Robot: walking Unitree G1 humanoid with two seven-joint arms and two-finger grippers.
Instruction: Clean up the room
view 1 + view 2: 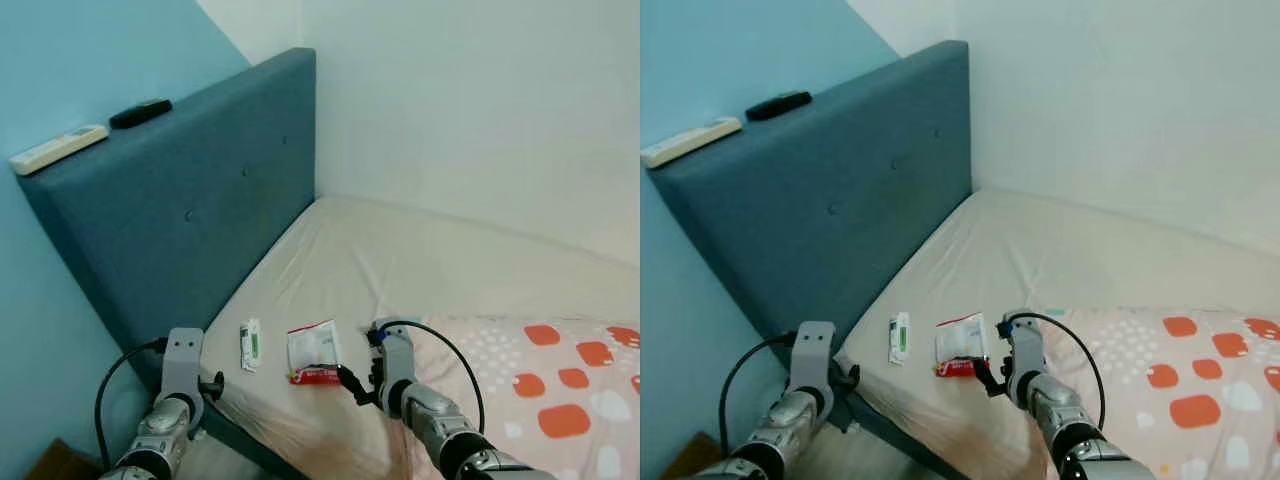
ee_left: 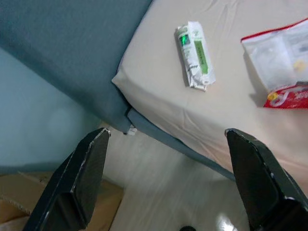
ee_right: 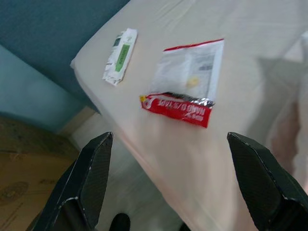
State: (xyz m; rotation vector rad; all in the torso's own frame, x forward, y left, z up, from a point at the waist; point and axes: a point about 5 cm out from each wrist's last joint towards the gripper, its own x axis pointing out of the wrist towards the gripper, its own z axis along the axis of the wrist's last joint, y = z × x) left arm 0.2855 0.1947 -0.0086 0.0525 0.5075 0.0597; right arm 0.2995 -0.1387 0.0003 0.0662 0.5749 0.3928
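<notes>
Right gripper (image 3: 168, 192) is spread wide with nothing in it, hovering well above the bed (image 1: 420, 260), near the red-and-clear pouch (image 3: 185, 86). Left gripper (image 2: 168, 183) is wide and empty too, hanging off the bed's corner over the floor, near the headboard (image 1: 200, 200).

The pouch lies flat on the beige sheet, red strip toward the robot. Looks like thin crinkly plastic with some small contents, so I'd guess it weighs next to nothing and flexes when pinched. It's flat against a soft sheet, so getting a finger under it could be fiddly. The red sealed strip seems the stiffest bit, and I'd grab there or along one edge and pinch down into the mattress a little. It's probably slick too.

Just beside it, toward the headboard, is a small white wrapper (image 2: 195, 55) with green print, like a wipe or sachet. It's a bit crumpled, also light and soft, and it's puffier, so it should be easier to pinch across the middle.

Further out there's a blanket (image 1: 560, 390) with orange patches and dots covering the right side of the bed, and the headboard is blue tufted fabric. On top of it sit a white remote (image 1: 60, 148) and a black remote (image 1: 140, 112), both hard plastic bars, well apart from the grippers.
</notes>
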